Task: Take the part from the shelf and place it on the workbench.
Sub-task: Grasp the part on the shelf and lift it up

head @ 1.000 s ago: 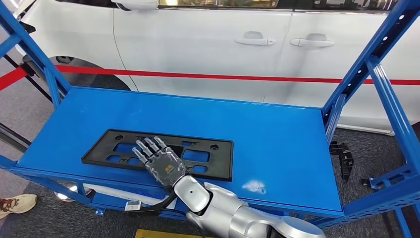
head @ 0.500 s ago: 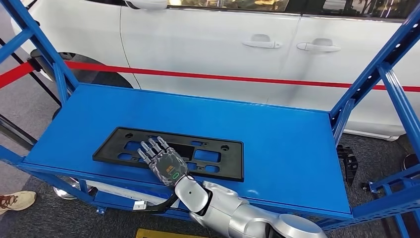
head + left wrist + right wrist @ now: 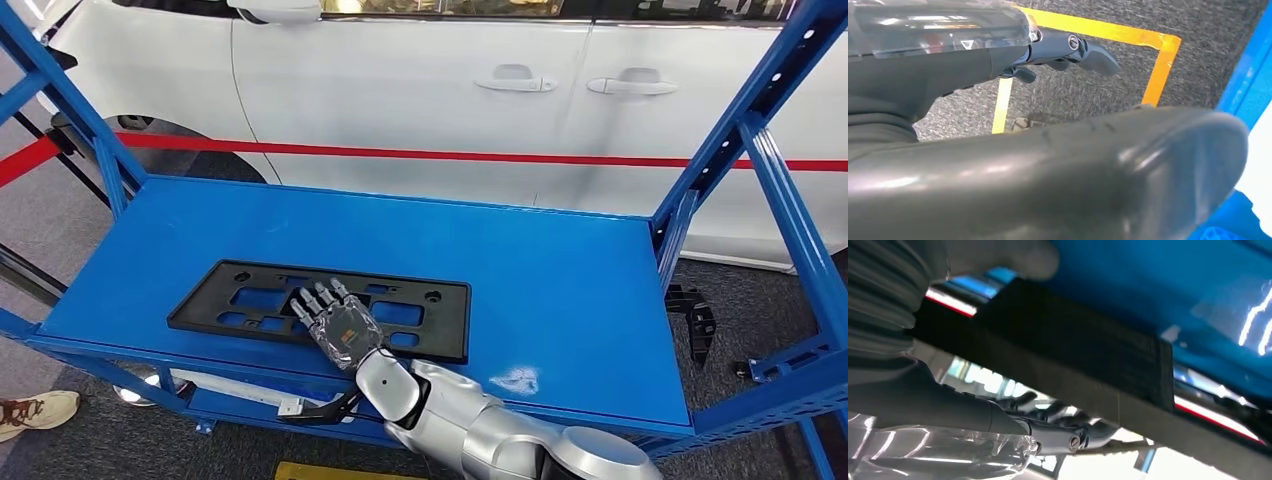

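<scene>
A: While the white car [image 3: 420,90] takes up the whole background behind the rack, what do we see in front of it?

B: We see the blue shelf [image 3: 560,270], a flat deck carried between blue uprights [image 3: 745,150] at its far corners. A red stripe [image 3: 480,155] runs along the car's doors just above the shelf's far edge.

A: And the part?

B: We find the black part [image 3: 250,300], a long flat frame with cut-outs, tilted on the shelf with its near side raised. It sits near the front edge and toward the front left corner, its long side running along that edge. The right half of the shelf shows a pale scuff [image 3: 515,378] near the front edge.

A: Where is the right hand?

B: We see the right hand [image 3: 335,322] reaching in over the front edge, palm down on the part's near long side, around its middle. Its fingers [image 3: 318,297] lie straight and a little apart over the frame. From the right wrist view the part's dark edge [image 3: 1088,355] passes just beside the hand, but we cannot tell whether the thumb is hooked under it, so we cannot call it a grasp.

A: The left hand?

B: We see the left hand [image 3: 1048,165] over grey floor with yellow tape [image 3: 1158,65]. It holds nothing, and its fingers [image 3: 1083,50] stand apart from the thumb.

A: Anything smaller?

B: We spot a shoe [image 3: 35,410] on the floor past the shelf's front left corner.
</scene>
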`<state>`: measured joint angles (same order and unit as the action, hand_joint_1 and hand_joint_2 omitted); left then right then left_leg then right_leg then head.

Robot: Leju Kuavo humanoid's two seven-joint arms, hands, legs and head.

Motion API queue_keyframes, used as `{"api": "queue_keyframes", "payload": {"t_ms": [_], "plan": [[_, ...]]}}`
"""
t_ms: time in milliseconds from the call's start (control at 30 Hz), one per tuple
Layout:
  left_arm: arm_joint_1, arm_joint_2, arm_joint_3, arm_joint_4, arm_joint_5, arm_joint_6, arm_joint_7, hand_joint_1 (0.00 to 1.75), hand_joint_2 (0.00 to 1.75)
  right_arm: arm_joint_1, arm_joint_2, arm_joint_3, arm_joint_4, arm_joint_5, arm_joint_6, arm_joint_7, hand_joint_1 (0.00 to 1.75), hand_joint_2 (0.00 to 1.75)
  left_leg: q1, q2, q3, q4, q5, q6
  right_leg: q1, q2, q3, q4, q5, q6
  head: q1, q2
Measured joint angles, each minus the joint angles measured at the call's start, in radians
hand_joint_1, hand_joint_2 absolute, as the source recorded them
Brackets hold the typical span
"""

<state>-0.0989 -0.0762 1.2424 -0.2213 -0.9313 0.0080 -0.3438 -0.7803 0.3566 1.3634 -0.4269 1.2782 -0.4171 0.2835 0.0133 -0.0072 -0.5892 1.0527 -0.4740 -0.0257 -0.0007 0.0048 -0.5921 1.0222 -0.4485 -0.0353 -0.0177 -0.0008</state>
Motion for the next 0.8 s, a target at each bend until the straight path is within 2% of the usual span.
{"api": "queue_keyframes", "payload": {"t_ms": [33,67,100,133,167,200,267,333,367,433,467,500,533,567,600,667,700,800], "plan": [[0.001,0.002,0.000,0.000,0.000,0.000,0.000,0.00,0.00,0.001,0.001,0.000,0.004,-0.002,0.004,0.003,0.79,1.75,0.002,0.001,-0.026,0.059,-0.023,-0.008,-0.002,-0.001,0.000,-0.002,0.003,-0.005,-0.001,0.000],[0.001,0.004,0.000,0.000,0.000,-0.001,0.000,0.00,0.00,0.003,0.002,0.000,0.009,-0.004,0.009,0.006,1.21,1.75,0.004,0.001,-0.034,0.084,-0.028,-0.015,-0.005,-0.001,0.000,-0.004,0.005,-0.009,-0.002,0.000],[0.001,0.006,0.000,0.000,0.000,-0.002,-0.001,0.00,0.00,0.005,0.003,0.000,0.013,-0.007,0.012,0.009,1.59,1.75,0.006,0.002,-0.033,0.086,-0.029,-0.018,-0.004,-0.001,-0.002,-0.002,0.004,-0.009,-0.003,0.000],[0.001,0.007,-0.001,0.000,-0.001,-0.003,-0.002,0.00,0.00,0.007,0.003,0.000,0.017,-0.010,0.015,0.012,1.74,1.75,0.005,0.003,-0.009,0.038,-0.003,-0.016,-0.002,-0.001,-0.004,0.001,0.003,-0.007,-0.003,0.000],[0.000,0.008,-0.001,0.000,-0.001,-0.005,-0.002,0.00,0.00,0.007,0.003,0.000,0.018,-0.013,0.018,0.013,1.72,1.75,0.003,0.003,0.019,-0.021,0.017,-0.010,-0.001,-0.001,-0.005,0.003,0.003,-0.002,-0.003,0.000],[-0.001,0.008,-0.001,0.000,-0.001,-0.007,-0.003,0.00,0.00,0.006,0.003,0.000,0.019,-0.015,0.021,0.013,1.71,1.75,0.000,0.003,0.029,-0.045,0.020,-0.004,0.001,0.000,-0.007,0.003,0.004,0.002,-0.003,0.000],[0.000,0.008,-0.002,0.000,-0.001,-0.010,-0.004,0.00,0.00,0.004,0.003,0.000,0.021,-0.018,0.024,0.013,1.71,1.75,-0.002,0.002,0.030,-0.050,0.022,0.010,0.002,0.000,-0.007,0.000,0.007,0.013,-0.002,0.000],[0.000,0.008,-0.003,0.000,-0.001,-0.012,-0.006,0.00,0.00,0.000,0.003,0.000,0.023,-0.018,0.024,0.012,1.71,1.75,0.001,0.005,0.033,-0.057,0.028,0.023,0.000,0.001,-0.013,0.017,-0.007,0.024,-0.002,0.000],[0.000,0.008,-0.004,0.000,-0.002,-0.013,-0.006,0.00,0.00,-0.001,0.003,0.000,0.024,-0.019,0.024,0.012,1.72,1.75,0.004,0.006,0.034,-0.061,0.030,0.029,0.000,0.000,-0.028,0.052,-0.030,0.028,-0.001,0.000],[-0.001,0.008,-0.006,0.000,-0.002,-0.015,-0.007,0.00,0.00,0.000,0.002,0.000,0.026,-0.019,0.024,0.012,1.73,1.75,0.003,0.009,0.033,-0.062,0.032,0.035,-0.003,0.000,-0.089,0.180,-0.095,0.034,0.000,0.000],[-0.001,0.008,-0.006,0.000,-0.002,-0.017,-0.010,0.00,0.44,0.001,0.002,0.000,0.026,-0.019,0.024,0.012,1.73,1.75,0.003,0.009,0.032,-0.061,0.032,0.036,-0.004,0.000,-0.122,0.246,-0.120,0.036,0.000,0.000],[0.000,0.008,-0.006,0.000,-0.001,-0.021,-0.018,0.00,0.87,0.001,0.002,0.000,0.027,-0.019,0.025,0.011,1.72,1.75,0.002,0.009,0.031,-0.061,0.032,0.036,-0.005,0.000,-0.142,0.286,-0.128,0.036,0.000,0.000],[0.000,0.009,-0.006,0.000,-0.001,-0.029,-0.031,0.00,1.31,0.001,0.001,0.000,0.028,-0.020,0.025,0.011,1.71,1.75,0.002,0.009,0.031,-0.060,0.031,0.036,-0.005,0.000,-0.143,0.285,-0.115,0.036,0.000,0.000],[0.000,0.009,-0.007,0.000,-0.002,-0.039,-0.049,0.00,1.75,0.001,0.001,-0.001,0.029,-0.021,0.026,0.010,1.71,1.75,0.002,0.008,0.033,-0.060,0.030,0.035,-0.006,-0.001,-0.123,0.244,-0.085,0.034,0.000,0.000],[0.000,0.009,-0.008,0.000,-0.003,-0.048,-0.066,0.00,1.75,0.000,0.001,-0.001,0.029,-0.023,0.026,0.008,1.71,1.75,0.002,0.006,0.034,-0.058,0.029,0.033,-0.006,-0.001,-0.088,0.174,-0.046,0.031,0.000,0.000],[-0.001,0.008,-0.011,0.000,-0.006,-0.058,-0.090,0.00,1.75,-0.001,0.002,-0.002,0.030,-0.027,0.025,0.002,1.71,1.75,-0.002,0.003,0.033,-0.053,0.024,0.025,-0.004,-0.001,-0.027,0.047,-0.001,0.023,0.000,0.000],[0.000,0.008,-0.013,0.000,-0.008,-0.060,-0.095,0.00,1.75,-0.001,0.002,-0.003,0.030,-0.028,0.025,0.000,1.71,1.75,-0.003,0.002,0.032,-0.052,0.023,0.020,-0.002,-0.001,-0.014,0.016,0.005,0.019,0.000,0.000],[-0.001,0.008,-0.017,0.000,-0.009,-0.062,-0.099,0.00,1.75,-0.002,0.003,-0.004,0.031,-0.032,0.022,-0.003,1.71,1.75,-0.001,0.002,0.032,-0.052,0.019,0.003,0.000,0.000,-0.011,0.003,0.004,0.004,-0.001,0.000]]}}
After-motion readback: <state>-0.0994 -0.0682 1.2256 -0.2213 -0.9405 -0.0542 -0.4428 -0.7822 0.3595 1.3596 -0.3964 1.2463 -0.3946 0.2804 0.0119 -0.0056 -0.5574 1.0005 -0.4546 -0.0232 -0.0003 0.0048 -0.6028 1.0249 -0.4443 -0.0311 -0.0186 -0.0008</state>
